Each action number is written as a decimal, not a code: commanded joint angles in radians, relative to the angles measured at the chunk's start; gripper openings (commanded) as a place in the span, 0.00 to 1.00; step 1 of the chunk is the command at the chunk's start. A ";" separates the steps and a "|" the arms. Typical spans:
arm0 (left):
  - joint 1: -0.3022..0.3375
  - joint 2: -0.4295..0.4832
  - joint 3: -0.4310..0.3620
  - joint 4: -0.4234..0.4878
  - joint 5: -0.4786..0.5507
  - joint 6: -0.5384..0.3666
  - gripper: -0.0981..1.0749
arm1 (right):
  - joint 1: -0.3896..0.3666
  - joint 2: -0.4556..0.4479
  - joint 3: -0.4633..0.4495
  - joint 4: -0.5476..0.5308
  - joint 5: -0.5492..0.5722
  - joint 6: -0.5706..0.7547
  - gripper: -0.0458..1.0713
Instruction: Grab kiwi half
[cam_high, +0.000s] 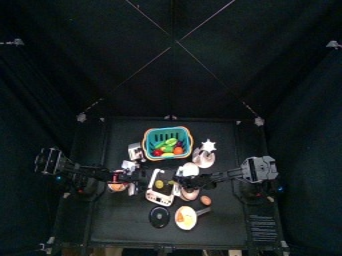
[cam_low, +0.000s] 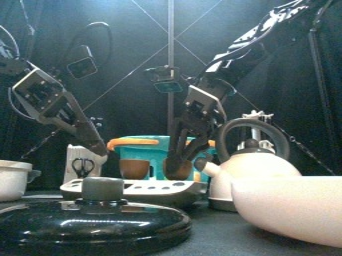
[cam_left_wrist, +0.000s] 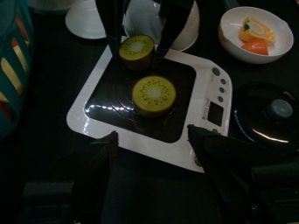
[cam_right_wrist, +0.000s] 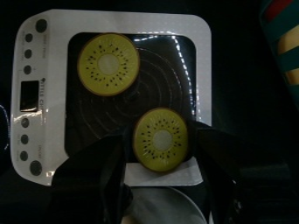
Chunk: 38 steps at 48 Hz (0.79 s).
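Overhead, black curtains (cam_high: 80, 60) enclose table (cam_high: 227, 235).

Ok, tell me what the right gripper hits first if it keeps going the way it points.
Probably the nearer kiwi half on the white induction cooktop: the right gripper straddles it with jaws apart, though how far above stays unclear.

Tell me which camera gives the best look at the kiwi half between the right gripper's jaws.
The right wrist view: the kiwi half lies cut face up on the white induction cooktop, between the right gripper's open jaws. The left wrist view shows it smaller, farther off. The top and front views do not show it clearly.
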 joint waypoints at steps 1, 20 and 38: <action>0.002 -0.002 -0.011 -0.002 -0.009 0.002 0.91 | 0.005 -0.054 -0.025 -0.014 0.012 0.000 0.72; -0.003 -0.067 -0.015 -0.028 -0.118 0.000 0.91 | 0.029 -0.138 -0.015 -0.132 0.005 0.002 0.72; -0.005 -0.106 -0.017 -0.169 -0.341 -0.051 0.91 | 0.028 -0.219 -0.014 -0.291 -0.083 0.014 0.72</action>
